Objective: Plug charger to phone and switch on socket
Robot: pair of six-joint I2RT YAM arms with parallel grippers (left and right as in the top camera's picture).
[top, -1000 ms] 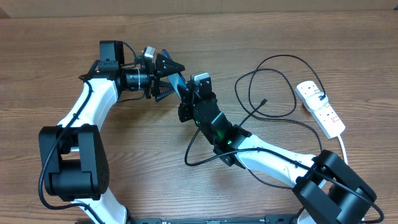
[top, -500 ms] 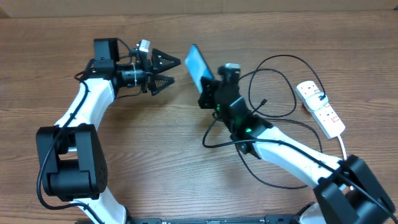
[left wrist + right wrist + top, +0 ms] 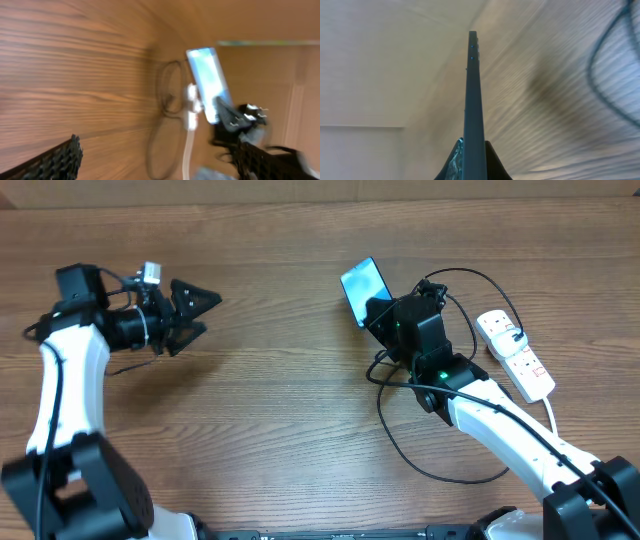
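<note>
My right gripper (image 3: 384,314) is shut on the phone (image 3: 362,287), holding it tilted above the table with its light blue screen showing. The right wrist view sees the phone (image 3: 474,95) edge-on, pinched between the jaws of the right gripper (image 3: 474,162). The charger (image 3: 393,433), a thin black cable, loops on the table under and around the right arm; its plug tip is hidden. The socket (image 3: 516,354), a white strip, lies to the right of the phone. My left gripper (image 3: 197,313) stands open and empty far to the left; its own view shows the right gripper and the phone (image 3: 210,82), blurred.
The white cord (image 3: 553,418) of the socket runs toward the front right edge. A pale wall (image 3: 320,190) borders the far side of the wooden table (image 3: 260,410). The black cable (image 3: 610,95) curves at the right of the right wrist view.
The left arm has let go of the phone, opened wide and swung away to the left. My right gripper has carried the phone right and back, toward the socket.
</note>
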